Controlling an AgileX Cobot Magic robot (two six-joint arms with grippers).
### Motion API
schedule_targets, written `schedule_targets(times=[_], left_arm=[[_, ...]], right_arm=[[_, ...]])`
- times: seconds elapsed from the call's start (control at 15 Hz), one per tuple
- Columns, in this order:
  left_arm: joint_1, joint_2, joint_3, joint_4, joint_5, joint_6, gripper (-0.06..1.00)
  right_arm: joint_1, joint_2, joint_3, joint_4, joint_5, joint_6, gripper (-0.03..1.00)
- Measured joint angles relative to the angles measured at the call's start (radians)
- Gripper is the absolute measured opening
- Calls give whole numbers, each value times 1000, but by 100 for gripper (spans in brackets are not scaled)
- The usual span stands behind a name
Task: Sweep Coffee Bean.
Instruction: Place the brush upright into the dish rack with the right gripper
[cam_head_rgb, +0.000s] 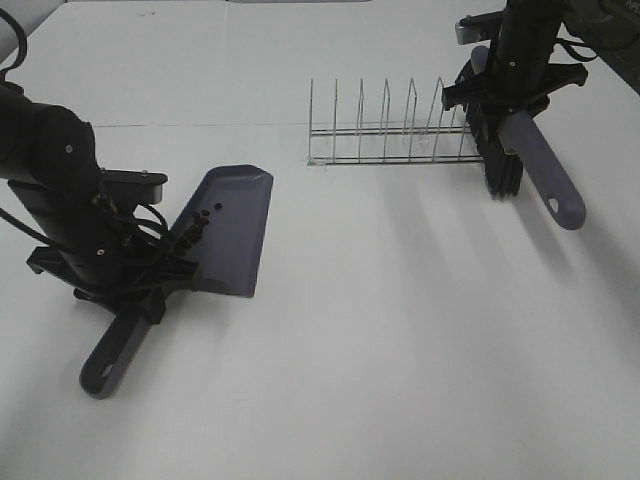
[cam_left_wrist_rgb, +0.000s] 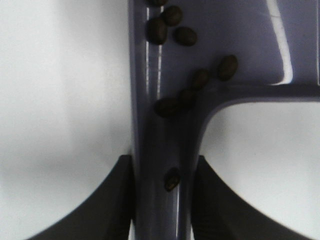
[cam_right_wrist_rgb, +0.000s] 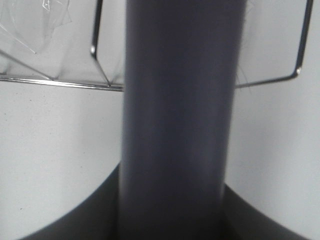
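Grey-purple plastic fills both grips: the left gripper (cam_head_rgb: 148, 292) is clamped tight on the handle of the pan (cam_head_rgb: 235, 215), lower left of the high view, and its wrist view shows the jaws pressed to both sides of the handle with no gap. The right gripper (cam_head_rgb: 505, 112) is likewise closed hard round the handle of the brush (cam_head_rgb: 545, 175), upper right, beside the end of the rack (cam_head_rgb: 385, 130).

The beans (cam_left_wrist_rgb: 185, 36) lie inside the pan, bunched at its back by the handle root. One sits in the handle channel just ahead of the jaws. I see none loose on the table (cam_head_rgb: 400, 350), so the sweeping looks all but finished. The job now, as I judge it, is carrying the load without a spill.

To do that well, hold the pan with its lip no lower than its back, so the beans rest against the rear wall. Move slowly and avoid wrist roll, since round beans run at a small tilt. The one in the channel could roll out toward the gripper. Guide the brush clear of the rack wires.

The left arm reaches in from the left edge, wrist low and angled down over the handle, pan pointing to the upper right. The right arm comes down from the top right, wrist near vertical, bristles low and handle slanting to the lower right; whether the bristles touch the table I cannot tell
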Motion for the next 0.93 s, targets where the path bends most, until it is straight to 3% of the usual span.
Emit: schedule_targets(times=[0.13,0.33,0.53,0.6,0.8,0.93], left_arm=[[0,0,0,0,0,0,27],[0,0,0,0,0,0,27],[0,0,0,0,0,0,27],[0,0,0,0,0,0,27],[0,0,0,0,1,0,27],[0,0,-1,0,3,0,27]], right_arm=[[0,0,0,31,-6,0,31],[0,0,0,47,-22,7,52],[0,0,0,37,-17,10,56],[0,0,0,36,-16,10,55],[0,0,0,27,-12,-2,27],[0,-19,0,13,-9,-1,27]])
